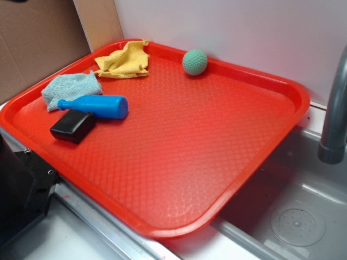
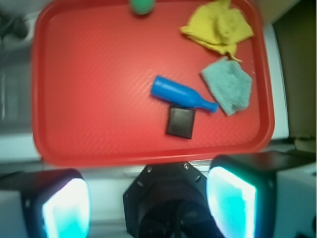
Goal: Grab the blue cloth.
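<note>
Gripper fingers spread wide, empty, hovering near tray edge. Blue cloth lies flat, well beyond right finger, beside blue bottle toy.

red tray | blue cloth | yellow cloth | blue bottle toy | black block | green ball

1. Gripper, wrist view, lower edge of frame: two broad fingers in black housings, inner pads glowing pale cyan-white.
2. Between them, lower centre: a black, roughly octagonal mount with small silver screws along its upper edge.
3. Exterior view, lower left corner: a black angular body part, with a screw head or two visible; details dim.
</note>
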Controlling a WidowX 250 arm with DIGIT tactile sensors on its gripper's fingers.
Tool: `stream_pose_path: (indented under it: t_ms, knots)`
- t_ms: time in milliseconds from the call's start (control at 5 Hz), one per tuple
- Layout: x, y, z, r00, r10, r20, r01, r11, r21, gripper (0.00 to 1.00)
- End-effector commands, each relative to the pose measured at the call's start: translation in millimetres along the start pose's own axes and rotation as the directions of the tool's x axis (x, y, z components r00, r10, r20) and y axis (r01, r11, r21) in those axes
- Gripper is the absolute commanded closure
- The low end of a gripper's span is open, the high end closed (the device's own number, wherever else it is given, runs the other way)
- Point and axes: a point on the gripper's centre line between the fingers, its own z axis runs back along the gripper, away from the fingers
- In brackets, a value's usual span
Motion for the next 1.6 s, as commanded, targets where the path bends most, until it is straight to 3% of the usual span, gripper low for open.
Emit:
stream_pose_path:
  t_ms: [0, 200, 600, 800, 1000, 1200, 1400]
  knots:
    - [37.6, 41.3, -24.8, 0.914, 0.392, 0.107, -0.388, 0.920, -0.052, 0.00]
    - [47.1, 71.1, -58.6, 0.875, 0.471, 0.110, -0.469, 0.882, -0.043, 0.00]
    - [63.9, 114.4, -116.4, 0.805, 0.568, 0.172, -0.559, 0.823, -0.100, 0.00]
    - [70.8, 130.4, -151.5, 0.793, 0.588, 0.159, -0.581, 0.809, -0.089, 0.00]
    - [76.6, 135.0, -176.5, 0.799, 0.573, 0.184, -0.574, 0.817, -0.055, 0.00]
    - [85.3, 136.6, -199.1, 0.811, 0.566, 0.147, -0.568, 0.822, -0.034, 0.00]
    - [88.2, 132.6, -203.4, 0.813, 0.561, 0.157, -0.565, 0.825, -0.023, 0.44]
